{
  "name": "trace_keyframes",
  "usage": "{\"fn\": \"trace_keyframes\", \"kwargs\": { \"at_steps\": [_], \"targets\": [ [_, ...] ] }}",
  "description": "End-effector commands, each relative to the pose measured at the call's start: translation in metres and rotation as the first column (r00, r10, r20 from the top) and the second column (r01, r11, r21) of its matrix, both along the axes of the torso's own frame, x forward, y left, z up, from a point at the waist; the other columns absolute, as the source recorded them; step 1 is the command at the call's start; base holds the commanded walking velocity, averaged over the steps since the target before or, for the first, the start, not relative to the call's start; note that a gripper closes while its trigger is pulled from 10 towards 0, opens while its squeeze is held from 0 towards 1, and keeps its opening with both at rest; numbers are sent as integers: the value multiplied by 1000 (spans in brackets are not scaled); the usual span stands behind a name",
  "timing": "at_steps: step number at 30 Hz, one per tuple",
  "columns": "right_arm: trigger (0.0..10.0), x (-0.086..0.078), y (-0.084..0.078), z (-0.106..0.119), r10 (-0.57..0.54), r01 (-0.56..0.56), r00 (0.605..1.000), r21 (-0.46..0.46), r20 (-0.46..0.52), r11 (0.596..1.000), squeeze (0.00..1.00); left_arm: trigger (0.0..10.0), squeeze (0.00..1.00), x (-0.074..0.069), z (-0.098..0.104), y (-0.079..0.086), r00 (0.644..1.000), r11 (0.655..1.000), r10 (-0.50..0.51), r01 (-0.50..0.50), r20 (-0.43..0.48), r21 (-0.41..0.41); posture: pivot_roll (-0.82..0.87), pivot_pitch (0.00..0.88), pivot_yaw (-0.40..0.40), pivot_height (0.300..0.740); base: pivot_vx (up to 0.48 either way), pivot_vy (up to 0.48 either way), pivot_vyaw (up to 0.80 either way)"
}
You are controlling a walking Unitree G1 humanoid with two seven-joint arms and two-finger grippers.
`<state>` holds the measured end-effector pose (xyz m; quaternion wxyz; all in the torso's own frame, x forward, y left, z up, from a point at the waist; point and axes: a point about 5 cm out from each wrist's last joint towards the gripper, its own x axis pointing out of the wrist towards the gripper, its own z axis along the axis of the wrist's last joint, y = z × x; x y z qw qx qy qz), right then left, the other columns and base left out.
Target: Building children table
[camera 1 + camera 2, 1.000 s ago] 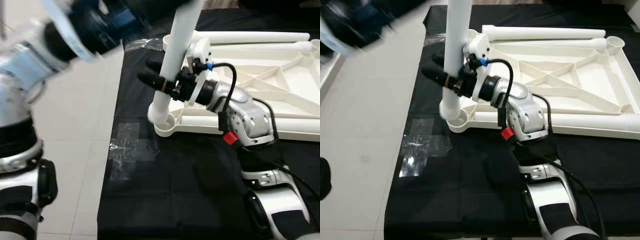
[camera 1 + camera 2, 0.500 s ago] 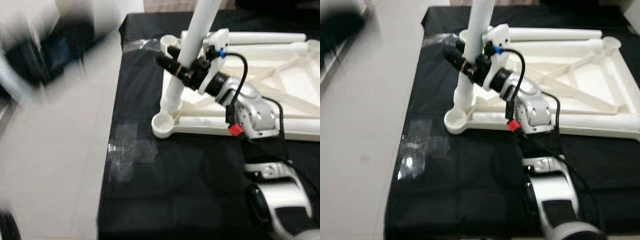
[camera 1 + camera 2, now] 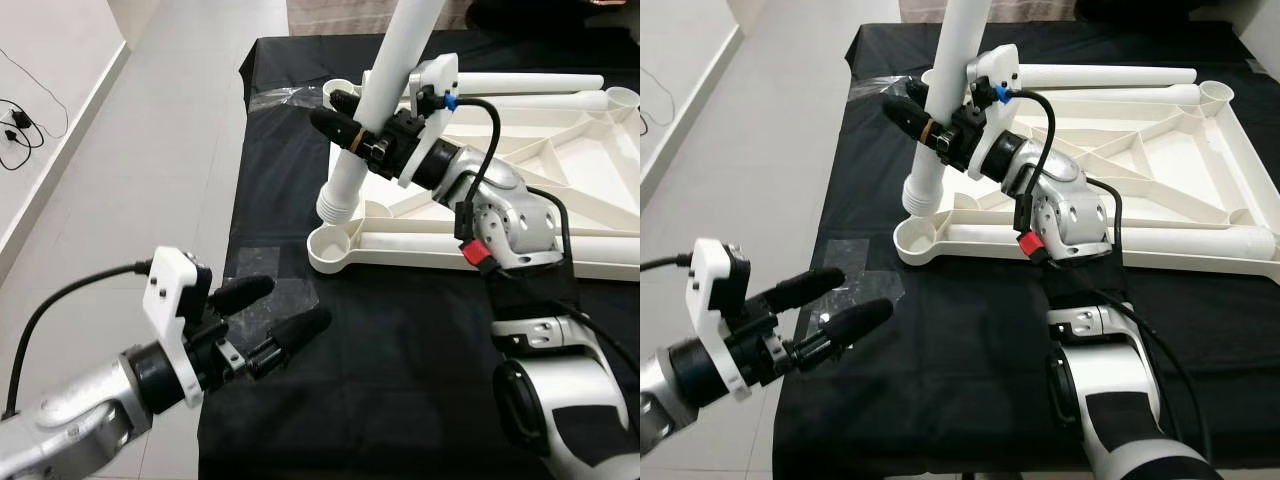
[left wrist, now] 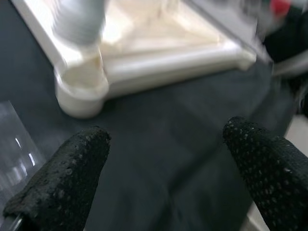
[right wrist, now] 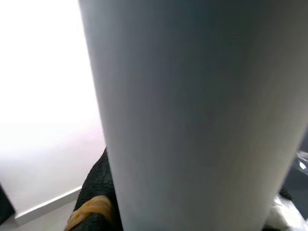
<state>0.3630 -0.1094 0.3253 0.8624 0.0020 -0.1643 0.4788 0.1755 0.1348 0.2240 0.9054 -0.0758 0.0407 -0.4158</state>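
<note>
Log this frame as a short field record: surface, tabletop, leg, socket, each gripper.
surface: black cloth
tabletop: white tabletop, underside up, on the cloth
leg: white table leg, tilted, threaded end just above the corner socket, not seated
right gripper: right gripper shut on the leg
left gripper: left gripper open, over the cloth's near left edge
spare legs: two lying along the tabletop's far edge

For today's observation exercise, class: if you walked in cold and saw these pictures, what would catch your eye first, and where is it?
First, the long white table leg, tilted and gripped by the right gripper, its ribbed end hanging just above the corner socket of the upturned white tabletop on the black cloth. Next, the left gripper, jaws open, hovering over the cloth's near left edge beside the pale floor.
</note>
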Motion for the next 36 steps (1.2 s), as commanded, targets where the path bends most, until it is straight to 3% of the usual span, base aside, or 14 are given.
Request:
{"fn": "trace_keyframes", "kwargs": {
  "at_steps": [1, 6, 8, 10, 13, 21, 28, 33, 36],
  "targets": [
    [10000, -3, 5, 3, 59, -59, 998, -16, 31, 998, 0, 10000, 0, -7, -7, -4, 1000, 999, 7, -6, -15, 44, 120, 259, -13, 740, 0, 0, 0],
    [10000, -12, 16, -2, 193, -184, 979, -127, 59, 975, 0, 10000, 0, -23, -37, -11, 994, 980, 104, -97, -30, 171, 124, 273, -14, 740, 0, 0, 0],
    [10000, -13, 18, -4, 219, -208, 974, -150, 57, 966, 0, 10000, 0, -24, -42, -10, 988, 973, 150, -142, -28, 182, 124, 278, -16, 740, 0, 0, 0],
    [10000, -16, 23, -9, 256, -239, 965, -199, 64, 951, 0, 10000, 0, -25, -48, -8, 978, 947, 206, -210, 41, 241, 124, 289, -18, 740, 0, 0, 0],
    [10000, -16, 25, -11, 276, -256, 959, -223, 64, 941, 0, 10000, 0, -29, -51, -11, 976, 936, 203, -217, 78, 277, 124, 289, -18, 740, 0, 0, 0],
    [10000, -17, 24, -13, 323, -295, 944, -277, 61, 914, 0, 10000, 0, -37, -57, -17, 962, 934, 232, -261, 140, 244, 123, 305, -17, 740, 0, 0, 0],
    [10000, -12, 27, -17, 340, -308, 940, -363, 25, 879, 0, 10000, 0, -33, -59, -15, 953, 926, 238, -282, 190, 252, 118, 316, -13, 740, 0, 0, 0],
    [10000, -20, 33, -10, 482, -457, 876, -325, -3, 828, 0, 10000, 0, -27, -56, -14, 940, 924, 252, -304, 230, 232, 118, 326, -19, 740, 0, 0, 0],
    [10000, -20, 33, -9, 507, -476, 862, -333, 7, 814, 0, 10000, 0, -27, -57, -15, 938, 924, 251, -305, 238, 230, 119, 329, -18, 740, 0, 0, 0]
  ]
}}
